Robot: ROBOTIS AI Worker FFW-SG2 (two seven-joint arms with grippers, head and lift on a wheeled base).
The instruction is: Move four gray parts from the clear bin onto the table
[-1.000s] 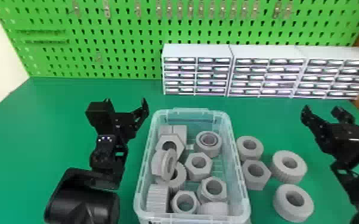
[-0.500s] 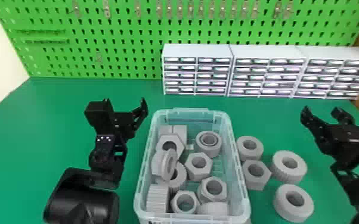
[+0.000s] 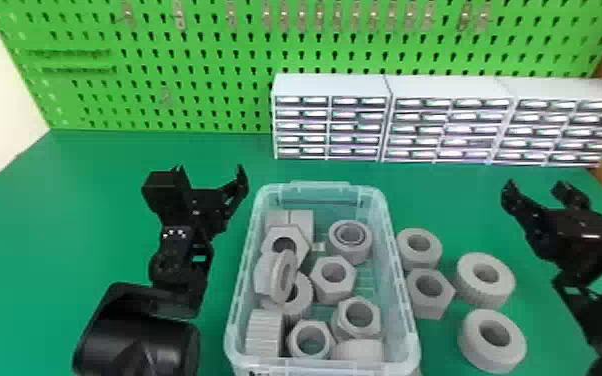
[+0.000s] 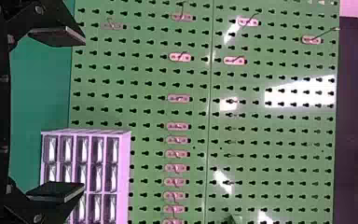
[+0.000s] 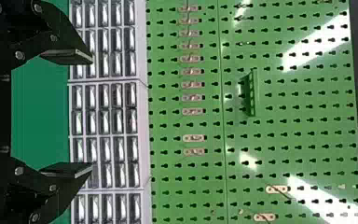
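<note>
The clear bin [image 3: 408, 320] stands mid-table holding several gray nuts and rings, among them a hex nut [image 3: 344, 285] and a ring lying tilted on other parts at the left wall. Right of the bin, four gray parts rest on the table: a small ring [image 3: 430, 257], a hex nut [image 3: 427, 305] and two thicker rings [image 3: 490, 295], [image 3: 495, 357]. My left gripper [image 3: 210, 175] is left of the bin, open and holding nothing; the left wrist view shows the gripper [image 4: 81, 114] too. Open and unloaded, my right gripper [image 3: 537, 187] is right of those parts; same gripper [image 5: 92, 113] in the right wrist view.
White drawer cabinets [image 3: 332, 90] line the back right of the green table [image 3: 90, 200], in front of a green pegboard [image 3: 215, 50] with metal hooks. The bin's left wall is close to the left arm.
</note>
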